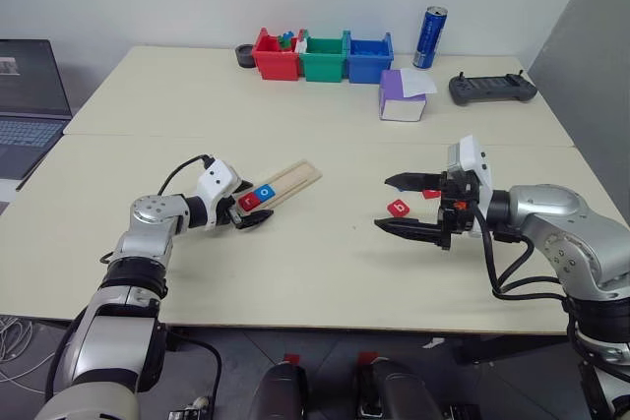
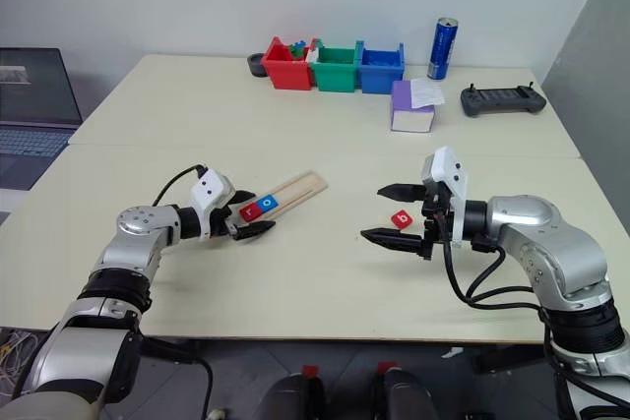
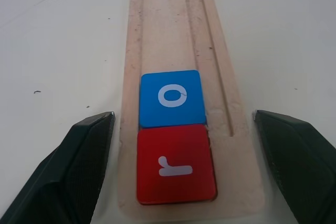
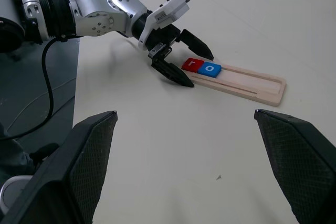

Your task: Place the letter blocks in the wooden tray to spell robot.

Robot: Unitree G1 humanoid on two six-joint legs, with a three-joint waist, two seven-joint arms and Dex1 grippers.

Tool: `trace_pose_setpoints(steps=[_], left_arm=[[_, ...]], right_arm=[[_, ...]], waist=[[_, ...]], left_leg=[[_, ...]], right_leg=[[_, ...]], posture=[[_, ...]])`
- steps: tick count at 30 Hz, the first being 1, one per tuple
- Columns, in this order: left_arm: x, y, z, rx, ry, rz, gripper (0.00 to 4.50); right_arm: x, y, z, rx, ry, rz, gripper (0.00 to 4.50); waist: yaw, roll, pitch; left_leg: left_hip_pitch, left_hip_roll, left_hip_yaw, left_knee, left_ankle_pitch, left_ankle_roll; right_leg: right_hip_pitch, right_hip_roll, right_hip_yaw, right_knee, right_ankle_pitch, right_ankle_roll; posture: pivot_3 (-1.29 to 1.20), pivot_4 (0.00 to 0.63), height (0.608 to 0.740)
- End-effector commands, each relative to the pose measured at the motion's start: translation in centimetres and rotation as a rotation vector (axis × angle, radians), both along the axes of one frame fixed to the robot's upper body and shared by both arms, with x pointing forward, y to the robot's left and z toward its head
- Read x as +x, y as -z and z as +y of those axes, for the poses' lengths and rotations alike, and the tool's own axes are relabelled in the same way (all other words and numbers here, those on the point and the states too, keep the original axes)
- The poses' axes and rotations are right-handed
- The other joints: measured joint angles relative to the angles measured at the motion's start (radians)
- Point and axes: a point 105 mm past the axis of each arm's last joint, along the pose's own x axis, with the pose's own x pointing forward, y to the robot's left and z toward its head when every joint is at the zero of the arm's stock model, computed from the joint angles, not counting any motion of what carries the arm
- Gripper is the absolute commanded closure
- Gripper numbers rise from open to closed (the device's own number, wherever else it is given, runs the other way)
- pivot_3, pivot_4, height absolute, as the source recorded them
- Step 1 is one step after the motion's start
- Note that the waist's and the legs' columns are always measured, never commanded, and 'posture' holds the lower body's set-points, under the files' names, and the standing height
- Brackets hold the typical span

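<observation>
Your left gripper [image 1: 258,211] is spread wide, straddling the near end of the long pale wooden tray [image 1: 295,180], probably about to grip it. Inside sit the red "r" tile [image 3: 176,164] and the blue "o" tile [image 3: 171,97], touching, filling from that end. Further right, your right gripper [image 1: 411,206] also gapes empty over the red "b" tile [image 1: 398,209] on the bench, likely next.

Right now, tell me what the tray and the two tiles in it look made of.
The wooden tray: pale unfinished wood, with visible grain and routed grooves. The red r tile and blue o tile: smooth, slightly glossy, probably plastic or painted wood, with white printed letters.
</observation>
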Motion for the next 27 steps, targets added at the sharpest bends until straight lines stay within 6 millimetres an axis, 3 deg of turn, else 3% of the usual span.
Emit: trace_pose_setpoints(steps=[1,4,11,22,27], left_arm=[[-1.1,2.0,0.0,0.04,0.032,0.083,0.38],[-1.3,2.2,0.2,0.052,0.035,0.083,1.1],[-2.2,2.0,-1.2,0.088,0.174,0.075,1.13],[-6.0,2.8,-6.6,0.146,0.61,0.125,1.13],[-6.1,2.6,-8.2,0.158,0.685,0.118,1.13]], right_arm=[[-0.4,-0.8,0.1,0.008,-0.008,-0.035,0.0],[-0.5,-0.8,0.1,0.009,-0.004,-0.036,0.0],[-0.7,-0.2,-0.8,-0.017,0.01,-0.019,0.0],[-2.8,1.5,-3.5,-0.101,0.055,0.034,0.0],[-3.7,2.6,-4.3,-0.148,0.089,0.053,0.0]], waist=[[0.0,0.0,0.0],[-0.002,0.0,0.0],[-0.005,0.0,-0.001],[0.006,-0.001,-0.001],[0.014,-0.001,-0.002]], left_leg=[[0.0,0.0,0.0,0.0,0.0,0.0],[0.001,0.0,0.0,0.0,0.0,0.0],[0.001,0.0,0.0,0.0,0.0,0.0],[0.002,-0.001,-0.001,0.001,0.0,0.0],[0.002,-0.001,-0.001,0.001,0.0,0.0]], right_leg=[[0.0,0.0,0.0,0.0,0.0,0.0],[0.001,0.0,0.0,0.0,0.0,0.0],[0.001,0.0,0.0,0.0,0.0,0.0],[0.004,-0.001,0.0,-0.001,0.0,0.0],[0.004,0.0,0.0,-0.002,0.0,0.0]], posture=[[0.0,0.15,0.74],[0.0,0.15,0.74],[0.0,0.15,0.74],[0.0,0.15,0.74],[0.0,0.15,0.74]])
